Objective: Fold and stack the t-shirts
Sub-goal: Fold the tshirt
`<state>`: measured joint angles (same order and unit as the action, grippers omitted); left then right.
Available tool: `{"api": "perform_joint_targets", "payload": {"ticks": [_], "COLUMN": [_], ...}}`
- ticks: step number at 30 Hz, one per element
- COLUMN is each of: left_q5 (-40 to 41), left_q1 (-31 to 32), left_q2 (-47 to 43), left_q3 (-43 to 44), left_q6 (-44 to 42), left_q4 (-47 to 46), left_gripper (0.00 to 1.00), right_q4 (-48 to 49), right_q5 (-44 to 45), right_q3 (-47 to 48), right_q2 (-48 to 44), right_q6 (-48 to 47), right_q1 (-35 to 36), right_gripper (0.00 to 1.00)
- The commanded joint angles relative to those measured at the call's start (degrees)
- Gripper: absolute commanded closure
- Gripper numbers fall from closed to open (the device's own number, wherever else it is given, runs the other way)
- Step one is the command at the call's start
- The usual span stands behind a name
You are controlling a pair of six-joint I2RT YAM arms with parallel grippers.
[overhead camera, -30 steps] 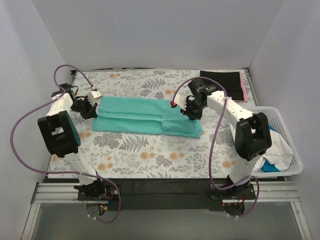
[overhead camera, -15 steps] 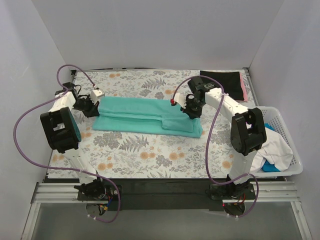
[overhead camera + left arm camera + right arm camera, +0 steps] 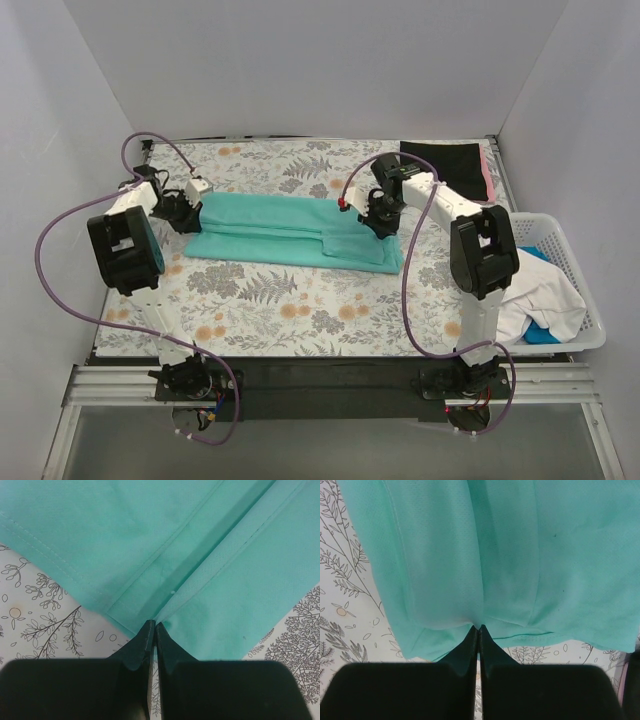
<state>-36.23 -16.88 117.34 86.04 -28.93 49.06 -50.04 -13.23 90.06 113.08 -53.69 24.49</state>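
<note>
Findings, taken from the overhead view.

1. The floral cloth [image 3: 300,300] covered the table. No fault noted.
2. The teal shirt [image 3: 280,230] lay at the centre, folded into a long band running from 9 o'clock to 3 o'clock.
3. The basket [image 3: 598,325] stood at 4 o'clock and held a white shirt [image 3: 550,295], unfolded.
4. A black shirt [image 3: 440,160] lay folded at 1 o'clock with a pink shirt [image 3: 488,170] showing at its edge.
5. The left gripper [image 3: 185,212] sat at the band's 9 o'clock end and the right gripper [image 3: 380,222] at its 3 o'clock end. Both wrist views showed the jaws clenched, tips meeting at the hem. Creases ran into the right tips, so both were judged to be pinching the teal shirt.

Risks:
- Each pinch sat at the very edge. It could slip free on lifting and drop that end.
- A pinch might take only the top layer, and the lengthwise fold would then open.
- Uneven lift or travel between the two arms would skew the next fold.
- The floral cloth could be caught under the tips and dragged along.

Markings: no brand, label or legible writing was found on any shirt, the basket or either gripper.
</note>
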Motion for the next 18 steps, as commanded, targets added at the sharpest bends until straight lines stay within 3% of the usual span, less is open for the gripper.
{"api": "perform_joint_targets", "payload": {"ticks": [1, 6, 9, 12, 14, 18], "left_q5": [1.2, 2.9, 4.7, 2.3, 0.6, -2.4], "left_q1": [0.9, 1.8, 1.4, -0.1, -1.0, -0.9], "left_q2": [-0.6, -0.2, -0.8, -3.6, -5.9, -14.7], "left_q3": [1.1, 0.4, 0.3, 0.6, -0.1, -4.7], "left_q6": [3.6, 9.2, 13.3, 17.2, 19.1, 24.3], "left_q4": [-4.4, -6.8, -7.0, -5.9, -5.4, -8.1], "left_gripper": [0.99, 0.94, 0.90, 0.72, 0.63, 0.55], "right_q4": [-1.2, -1.0, -1.4, -1.9, -2.2, -3.0], "right_q5": [0.0, 2.3, 0.8, -1.3, -2.6, -5.8], "right_q3": [2.6, 5.7, 9.9, 11.6, 11.4, 6.5], "right_q2": [1.1, 2.8, 3.5, 2.0, -0.1, -4.4], "right_q6": [-0.5, 3.3, 8.8, 13.8, 15.8, 19.8], "right_q1": [-0.2, -0.7, -1.9, -3.0, -3.9, -5.7], "right_gripper": [0.99, 0.98, 0.87, 0.59, 0.59, 0.60]}}
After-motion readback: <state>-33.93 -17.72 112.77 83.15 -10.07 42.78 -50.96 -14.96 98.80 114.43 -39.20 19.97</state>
